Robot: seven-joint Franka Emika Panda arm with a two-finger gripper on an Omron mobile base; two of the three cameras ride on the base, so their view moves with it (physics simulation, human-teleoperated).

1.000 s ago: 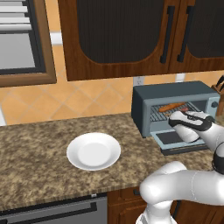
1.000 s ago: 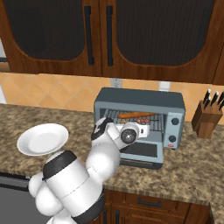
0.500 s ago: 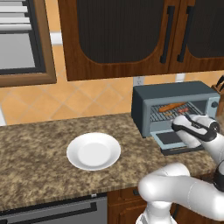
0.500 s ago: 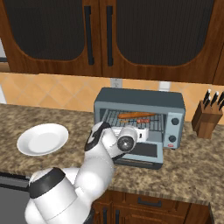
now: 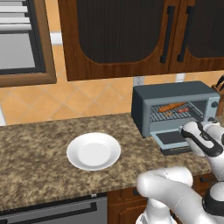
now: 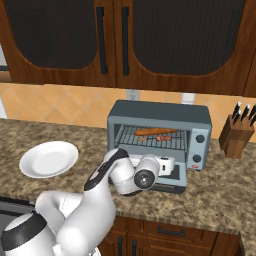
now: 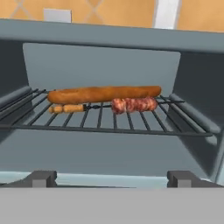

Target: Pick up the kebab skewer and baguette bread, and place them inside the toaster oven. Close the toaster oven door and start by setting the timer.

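Note:
The toaster oven stands on the counter with its door folded down flat. On its wire rack lies the baguette bread, and the kebab skewer rests just in front of it. My gripper hovers over the lowered door, facing into the oven. Its fingers are spread wide apart and hold nothing.
A white plate sits bare on the granite counter left of the oven. A knife block stands to the oven's right. Two knobs are on the oven's right panel. Dark wood cabinets hang above.
My hand has drawn back from the oven mouth and sunk slightly, toward the counter's front edge. The bread and skewer stay on the rack.

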